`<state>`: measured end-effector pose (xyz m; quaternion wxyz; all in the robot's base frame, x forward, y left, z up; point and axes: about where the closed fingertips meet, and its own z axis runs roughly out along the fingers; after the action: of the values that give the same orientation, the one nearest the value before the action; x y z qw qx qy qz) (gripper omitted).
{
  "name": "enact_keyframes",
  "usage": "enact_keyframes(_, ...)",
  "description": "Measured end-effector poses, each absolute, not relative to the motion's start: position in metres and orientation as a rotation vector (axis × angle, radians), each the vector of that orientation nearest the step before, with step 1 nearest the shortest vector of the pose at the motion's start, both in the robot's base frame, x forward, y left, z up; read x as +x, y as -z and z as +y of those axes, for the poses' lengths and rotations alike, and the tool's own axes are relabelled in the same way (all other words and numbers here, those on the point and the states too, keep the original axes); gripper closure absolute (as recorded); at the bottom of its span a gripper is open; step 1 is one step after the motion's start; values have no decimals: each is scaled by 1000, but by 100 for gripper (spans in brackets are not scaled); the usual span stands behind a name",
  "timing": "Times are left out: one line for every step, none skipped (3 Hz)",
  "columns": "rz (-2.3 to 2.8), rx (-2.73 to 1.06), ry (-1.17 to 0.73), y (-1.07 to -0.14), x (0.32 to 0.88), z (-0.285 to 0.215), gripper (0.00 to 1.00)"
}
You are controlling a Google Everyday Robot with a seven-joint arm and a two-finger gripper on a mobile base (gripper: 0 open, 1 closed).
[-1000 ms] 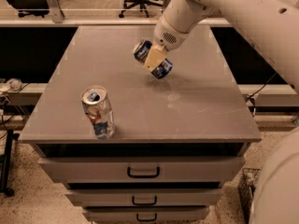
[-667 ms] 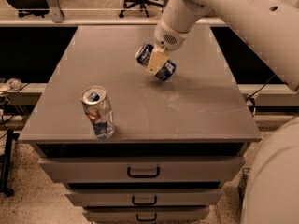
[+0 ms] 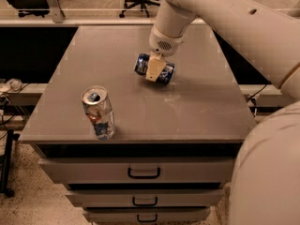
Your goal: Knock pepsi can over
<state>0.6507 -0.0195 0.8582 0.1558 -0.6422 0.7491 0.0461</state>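
Lowered slightly, gripper (image 3: 154, 73) jaws opening to release tipped pepsi can (image 3: 168, 72) on table (image 3: 201, 109); lettering unreadable.

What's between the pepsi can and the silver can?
Nothing: the camera view shows only bare tabletop between the pepsi can and the silver can. The gripper sits right at the pepsi can, across its middle.

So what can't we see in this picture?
Camera view, hidden bits:
Middle of the pepsi can: the gripper sits in front of it.
Back of the silver can: faces away from the camera.
The lowest drawer: cut off by the bottom edge.
The robot arm: runs off the right edge.
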Motion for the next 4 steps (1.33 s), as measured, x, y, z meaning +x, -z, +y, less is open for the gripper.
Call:
enact_keyframes(2138, -1887, -133, -851, 648, -14, 35)
enact_keyframes(2131, -1915, -139, -846, 646, -10, 12)
enact_keyframes(2124, -1925, -140, -846, 645, -8, 0)
enact_keyframes(2115, -1895, -161, -850, 645, -11, 0)
